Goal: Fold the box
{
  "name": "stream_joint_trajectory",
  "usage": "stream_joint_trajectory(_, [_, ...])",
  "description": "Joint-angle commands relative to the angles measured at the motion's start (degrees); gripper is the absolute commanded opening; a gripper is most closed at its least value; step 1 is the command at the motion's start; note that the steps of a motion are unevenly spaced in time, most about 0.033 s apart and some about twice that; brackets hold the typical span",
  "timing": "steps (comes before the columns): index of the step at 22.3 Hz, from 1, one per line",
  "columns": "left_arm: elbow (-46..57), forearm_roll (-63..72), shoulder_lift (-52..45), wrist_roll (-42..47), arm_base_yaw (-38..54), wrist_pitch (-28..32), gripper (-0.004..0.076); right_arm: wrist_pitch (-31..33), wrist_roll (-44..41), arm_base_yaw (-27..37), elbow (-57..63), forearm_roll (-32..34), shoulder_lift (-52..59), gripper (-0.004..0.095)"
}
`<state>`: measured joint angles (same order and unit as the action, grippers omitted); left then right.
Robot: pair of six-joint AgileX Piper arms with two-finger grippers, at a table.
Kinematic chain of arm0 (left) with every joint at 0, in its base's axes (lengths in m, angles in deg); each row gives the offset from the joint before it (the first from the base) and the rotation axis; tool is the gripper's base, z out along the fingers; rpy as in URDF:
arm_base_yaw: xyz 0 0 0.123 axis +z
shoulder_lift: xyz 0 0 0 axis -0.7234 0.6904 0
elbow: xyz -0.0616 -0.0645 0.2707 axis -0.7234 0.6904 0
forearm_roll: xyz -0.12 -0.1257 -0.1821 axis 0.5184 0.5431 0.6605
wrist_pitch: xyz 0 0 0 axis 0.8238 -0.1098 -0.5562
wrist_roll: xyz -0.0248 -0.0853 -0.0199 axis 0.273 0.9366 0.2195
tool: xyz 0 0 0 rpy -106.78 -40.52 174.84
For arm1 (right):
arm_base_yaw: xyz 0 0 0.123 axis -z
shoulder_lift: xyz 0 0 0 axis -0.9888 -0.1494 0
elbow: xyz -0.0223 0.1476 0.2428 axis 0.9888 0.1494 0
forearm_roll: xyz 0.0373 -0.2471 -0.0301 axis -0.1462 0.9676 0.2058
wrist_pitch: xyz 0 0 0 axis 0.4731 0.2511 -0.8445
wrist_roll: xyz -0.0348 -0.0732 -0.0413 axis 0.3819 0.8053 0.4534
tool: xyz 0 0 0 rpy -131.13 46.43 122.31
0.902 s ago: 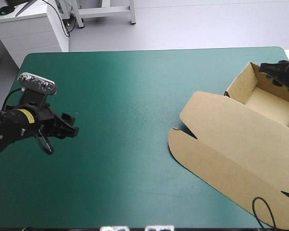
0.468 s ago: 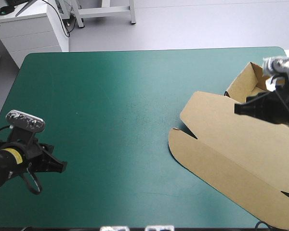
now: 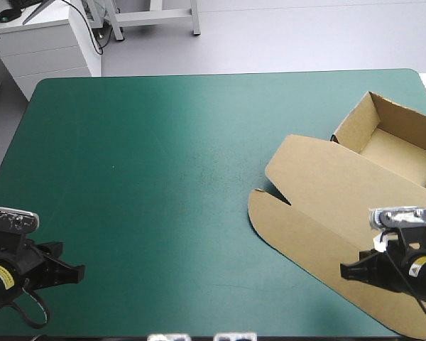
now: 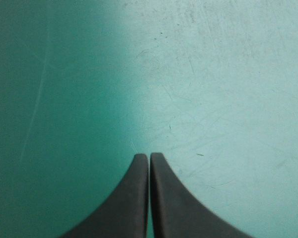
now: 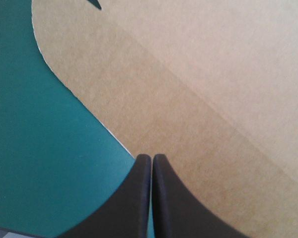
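Here there is one brown box (image 3: 319,192), and two grippers. The box lies on the right side of the teal-green cover (image 3: 170,156), running past the table's right edge as the high view shows it. It is an open tray (image 3: 401,153) with walls raised, near the far right corner, and its lid (image 3: 319,241) lies flat on the side toward the table's near edge. The long axis runs on a slant, from near the table's middle toward the near right corner. The lid's rounded flap edge faces the near left.

The right gripper (image 3: 344,271) is over the lid's near part, pointing toward the table's left edge. Its black fingers (image 5: 134,203) are pressed together into one pointed arch, nothing between them, with the tip at the lid's curved edge where board meets cover.

The left gripper (image 3: 78,271) is at the near left corner, well apart from the box, pointing toward the right edge. Its fingers (image 4: 134,203) are likewise closed on nothing, with bare cover ahead of them.
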<state>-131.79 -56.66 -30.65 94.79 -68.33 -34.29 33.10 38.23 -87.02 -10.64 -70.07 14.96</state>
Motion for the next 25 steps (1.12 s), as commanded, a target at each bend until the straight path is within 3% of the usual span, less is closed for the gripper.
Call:
stream_joint_trajectory(1, [-1.08,0.27,0.60,2.46,-0.29,-2.16,-0.0008,-3.21,0.38,-0.16,3.65,-1.56,4.37,-0.0004])
stream_joint_trajectory(10, [2.27,-0.90,8.60,1.78,-0.29,-1.99,-0.0008,-2.99,0.38,-0.16,9.47,-2.10,12.09,-0.0004])
stream_joint_trajectory(13, [6.12,-0.51,9.12,-3.25,-0.29,1.89,-0.0008,-3.60,0.90,-0.16,9.47,-2.10,12.09,-0.0004])
stream_joint_trajectory(19, [15.48,5.37,3.44,-13.11,-0.29,9.31,-0.0008,-5.95,5.44,-0.16,9.47,-2.51,12.09,-0.0004])
stream_joint_trajectory(25, [18.58,9.89,-6.63,-18.88,-0.29,13.95,-0.0008,-14.78,5.62,-0.16,10.08,-3.51,12.09,-0.0004])
